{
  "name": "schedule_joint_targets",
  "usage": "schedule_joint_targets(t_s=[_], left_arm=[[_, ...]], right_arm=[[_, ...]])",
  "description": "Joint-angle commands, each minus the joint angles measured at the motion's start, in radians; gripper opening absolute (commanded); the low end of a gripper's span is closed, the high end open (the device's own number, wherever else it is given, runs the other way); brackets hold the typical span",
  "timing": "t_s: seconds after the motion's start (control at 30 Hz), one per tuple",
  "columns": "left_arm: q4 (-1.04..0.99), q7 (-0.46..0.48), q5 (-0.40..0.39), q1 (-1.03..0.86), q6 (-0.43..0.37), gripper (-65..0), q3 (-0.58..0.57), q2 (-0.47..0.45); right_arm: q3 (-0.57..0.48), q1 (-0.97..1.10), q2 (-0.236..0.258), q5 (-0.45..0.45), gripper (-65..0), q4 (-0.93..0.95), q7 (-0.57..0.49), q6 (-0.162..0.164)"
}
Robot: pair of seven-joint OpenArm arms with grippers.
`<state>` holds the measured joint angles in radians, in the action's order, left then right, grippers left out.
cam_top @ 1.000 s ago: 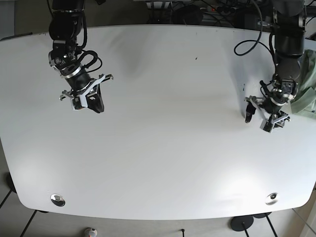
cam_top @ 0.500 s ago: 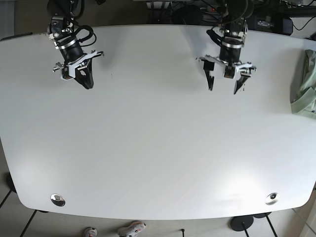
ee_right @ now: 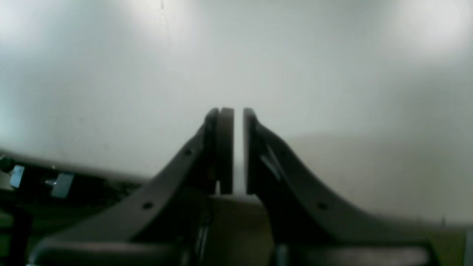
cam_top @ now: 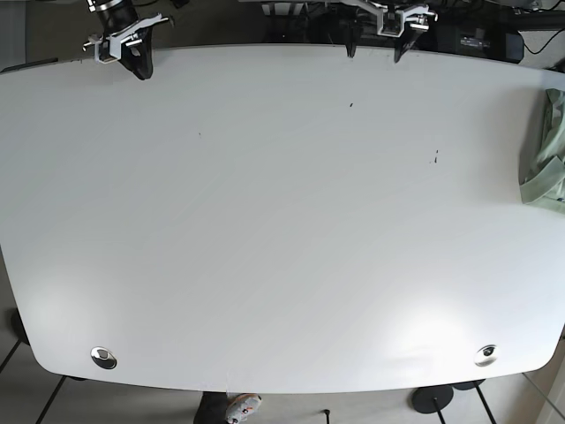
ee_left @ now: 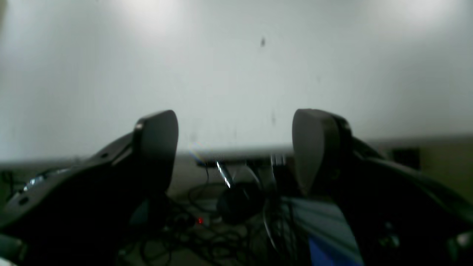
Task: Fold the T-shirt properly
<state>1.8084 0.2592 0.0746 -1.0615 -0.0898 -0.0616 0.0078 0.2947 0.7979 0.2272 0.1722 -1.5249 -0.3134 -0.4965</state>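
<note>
The base view takes in the whole white bench (cam_top: 282,221), and only there does the T-shirt (cam_top: 547,159) show: a pale green bunch of cloth at the bench's right edge, partly cut off by the picture's border, well apart from both arms. Neither wrist view catches any of it.

In the base view the left tool (cam_top: 372,46) hangs at the bench's far edge, right of centre, with its two dark fingers pointing down and a clear gap between them. The left wrist view confirms this: the left tool (ee_left: 234,147) has its rounded pads set wide apart with nothing between them, and through the gap a tangle of dark cables (ee_left: 221,207) lies beyond the bench edge, a detail the base view shows only as dark clutter along the top.

The right tool (cam_top: 137,64) sits at the far left corner in the base view, too small there to judge its fingers. The right wrist view settles it: the right tool (ee_right: 238,147) has its two flat pads drawn nearly together, only a thin slit of light between them, gripping nothing, over bare bench surface.

The base view alone also shows two round metal fittings near the front corners, one at left (cam_top: 103,357) and one at right (cam_top: 485,355), and a shoe (cam_top: 240,408) on the floor below the front edge
</note>
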Motion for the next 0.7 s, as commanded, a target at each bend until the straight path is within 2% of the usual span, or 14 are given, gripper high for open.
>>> schedule_joint_targets(t_s=[0.03,0.2,0.33,0.43,0.57,0.7], left_arm=[[0.012,0.030,0.001,-0.069,-0.001,-20.6,-0.019,0.004],[-0.022,0.030,0.001,-0.178,-0.001,-20.6,-0.050,-0.002],[-0.232,0.030,0.000,-0.139,-0.001,-20.6,-0.045,-0.002],[-0.391,0.030,0.000,-0.059,-0.001,-20.7,-0.043,-0.002],[-0.608,0.030,0.000,0.094,-0.001,-20.7,-0.042,-0.002],[-0.841,0.030,0.000,0.257,-0.001,-20.7,0.030,0.004]], right_arm=[[0.005,0.070,0.005,0.014,-60.7,-0.015,-0.030,-0.003],[0.004,0.196,0.004,0.014,-60.9,-0.015,-0.030,-0.003],[-0.075,0.239,0.004,0.016,-60.9,0.059,-0.030,-0.003],[-0.104,0.209,-0.010,0.013,-60.9,0.174,-0.033,-0.003],[-0.183,0.114,-0.009,0.007,-60.9,0.383,-0.108,0.006],[-0.199,-0.074,-0.009,0.003,-60.9,0.691,-0.134,0.006]])
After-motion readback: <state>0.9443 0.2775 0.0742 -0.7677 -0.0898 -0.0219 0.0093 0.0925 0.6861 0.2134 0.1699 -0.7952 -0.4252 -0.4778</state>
